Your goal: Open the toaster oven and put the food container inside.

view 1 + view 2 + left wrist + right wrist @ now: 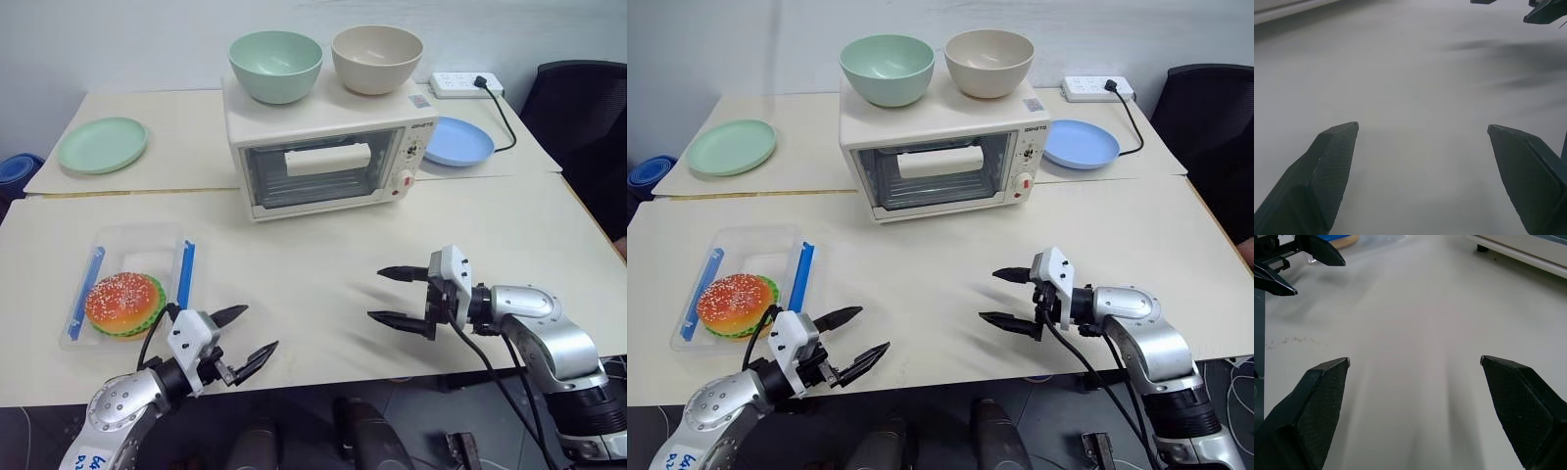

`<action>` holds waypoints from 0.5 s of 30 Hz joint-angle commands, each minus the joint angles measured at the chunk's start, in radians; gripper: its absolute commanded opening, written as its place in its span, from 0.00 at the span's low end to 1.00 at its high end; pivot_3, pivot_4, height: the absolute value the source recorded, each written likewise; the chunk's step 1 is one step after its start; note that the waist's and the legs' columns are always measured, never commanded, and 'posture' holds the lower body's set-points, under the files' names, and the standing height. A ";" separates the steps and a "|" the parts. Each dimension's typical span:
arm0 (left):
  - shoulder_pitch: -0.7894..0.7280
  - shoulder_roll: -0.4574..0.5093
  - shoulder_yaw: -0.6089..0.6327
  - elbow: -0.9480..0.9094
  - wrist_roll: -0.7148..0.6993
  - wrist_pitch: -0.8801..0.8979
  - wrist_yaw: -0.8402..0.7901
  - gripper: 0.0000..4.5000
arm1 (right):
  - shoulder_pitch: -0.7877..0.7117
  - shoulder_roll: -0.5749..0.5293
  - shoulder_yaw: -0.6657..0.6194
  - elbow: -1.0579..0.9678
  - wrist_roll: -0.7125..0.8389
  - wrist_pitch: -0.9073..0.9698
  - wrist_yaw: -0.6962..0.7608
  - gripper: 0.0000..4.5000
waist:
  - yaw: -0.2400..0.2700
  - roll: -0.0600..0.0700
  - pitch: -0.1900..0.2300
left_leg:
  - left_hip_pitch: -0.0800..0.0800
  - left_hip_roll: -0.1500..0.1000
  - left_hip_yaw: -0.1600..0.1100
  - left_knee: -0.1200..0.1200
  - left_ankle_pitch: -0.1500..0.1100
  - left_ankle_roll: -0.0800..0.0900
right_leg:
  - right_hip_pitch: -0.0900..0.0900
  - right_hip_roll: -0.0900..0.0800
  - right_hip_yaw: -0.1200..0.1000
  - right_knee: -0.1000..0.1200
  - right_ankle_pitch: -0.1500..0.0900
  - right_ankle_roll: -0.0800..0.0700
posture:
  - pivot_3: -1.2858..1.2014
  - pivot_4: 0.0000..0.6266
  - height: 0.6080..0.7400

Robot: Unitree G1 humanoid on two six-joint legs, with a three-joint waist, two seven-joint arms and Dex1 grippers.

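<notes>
Fingers wide on both grippers, nothing held. Left gripper (243,338) low over counter (313,255), just beside container (125,294) at near left; burger (124,304) inside. Right gripper (397,296) at near right, pointing left, well apart from oven (328,147). Oven at back centre, door shut, handle (328,160) across glass. Two bowls (276,67) on oven top.

Risks: door pull may drag light oven forward, shaking bowls off. Wide fingers may slip off handle. Clear container may slide under one-sided push.
</notes>
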 commanded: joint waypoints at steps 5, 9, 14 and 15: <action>0.018 0.012 0.003 -0.032 -0.019 0.037 0.011 1.00 | -0.009 -0.012 -0.019 -0.024 0.014 -0.003 0.002 0.99 | 0.000 0.000 0.000 | 0.000 0.000 0.000 0.000 0.000 0.000 | 0.000 0.000 0.000 0.000 0.000 0.000 | 0.52 0.24 1.00; 0.031 0.017 -0.004 -0.040 -0.034 0.060 0.000 1.00 | -0.006 -0.018 -0.024 -0.023 0.010 -0.005 0.003 0.99 | 0.000 0.000 0.000 | 0.000 0.000 0.000 0.000 0.000 0.000 | 0.000 0.000 0.000 0.000 0.000 0.000 | 0.52 0.24 1.00; 0.052 0.020 0.002 -0.035 -0.040 0.064 -0.006 1.00 | 0.005 -0.024 -0.018 -0.026 0.005 -0.001 0.003 0.99 | 0.000 0.000 0.000 | 0.000 0.000 0.000 0.000 0.000 0.000 | 0.000 0.000 0.000 0.000 0.000 0.000 | 0.52 0.24 1.00; 0.059 0.017 0.002 -0.027 -0.045 0.054 -0.017 1.00 | 0.003 -0.022 -0.020 -0.025 0.011 0.010 -0.002 0.99 | 0.000 0.000 0.000 | 0.000 0.000 0.000 0.000 0.000 0.000 | 0.000 0.000 0.000 0.000 0.000 0.000 | 0.52 0.24 1.00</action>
